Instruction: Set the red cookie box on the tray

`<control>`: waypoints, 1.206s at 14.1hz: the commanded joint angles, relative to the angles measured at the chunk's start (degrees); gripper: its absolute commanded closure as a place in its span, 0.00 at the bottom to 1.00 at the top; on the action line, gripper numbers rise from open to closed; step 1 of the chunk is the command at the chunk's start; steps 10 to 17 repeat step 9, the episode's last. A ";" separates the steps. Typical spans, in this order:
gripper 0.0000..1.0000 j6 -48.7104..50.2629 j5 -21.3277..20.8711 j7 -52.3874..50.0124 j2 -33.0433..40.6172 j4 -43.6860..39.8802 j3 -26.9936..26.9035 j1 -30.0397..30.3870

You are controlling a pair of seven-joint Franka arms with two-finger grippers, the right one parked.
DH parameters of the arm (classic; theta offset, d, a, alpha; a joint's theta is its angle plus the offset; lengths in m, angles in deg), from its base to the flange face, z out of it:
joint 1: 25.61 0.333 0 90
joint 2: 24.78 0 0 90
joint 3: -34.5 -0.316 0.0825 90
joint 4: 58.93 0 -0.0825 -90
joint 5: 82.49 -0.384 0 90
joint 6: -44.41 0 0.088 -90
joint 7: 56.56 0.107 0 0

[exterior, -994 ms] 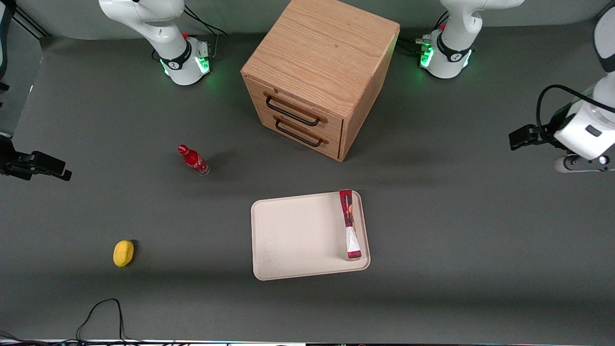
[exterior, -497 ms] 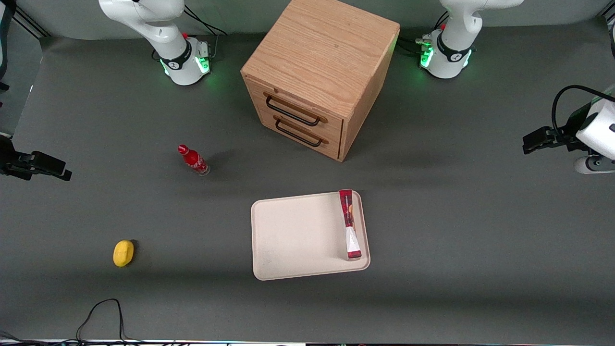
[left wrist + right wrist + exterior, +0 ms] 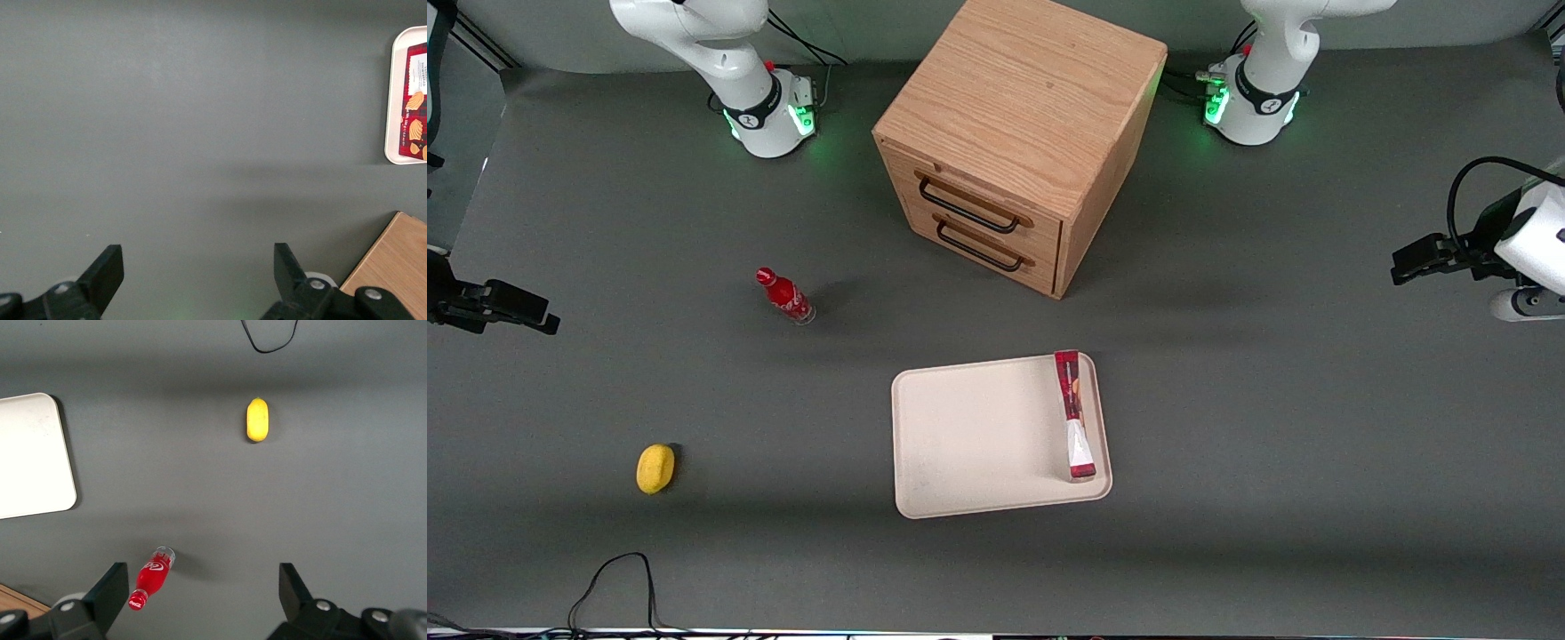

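The red cookie box (image 3: 1074,413) rests on the cream tray (image 3: 978,436), along the rim toward the working arm's end; from the front it shows as a narrow red strip with a whitish end. In the left wrist view the box (image 3: 417,93) shows a red face with cookie pictures inside the tray's rim (image 3: 395,100). My left gripper (image 3: 1418,260) hangs far from the tray at the working arm's end of the table. It is open (image 3: 199,257), with only bare grey table between the fingers.
A wooden two-drawer cabinet (image 3: 1014,142) stands farther from the front camera than the tray; its corner (image 3: 393,267) shows in the left wrist view. A small red bottle (image 3: 784,295) and a yellow object (image 3: 655,468) lie toward the parked arm's end.
The left gripper drew away from the tray toward the working arm's end of the table, then nearly stopped. The box and tray have not moved.
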 commanded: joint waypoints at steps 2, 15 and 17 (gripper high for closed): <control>0.00 1.05 1.01 1.74 -0.07 -1.11 -0.10 0.24; 0.00 1.40 0.92 1.82 -0.07 -1.55 0.51 0.59; 0.00 1.40 0.92 1.82 -0.07 -1.55 0.51 0.59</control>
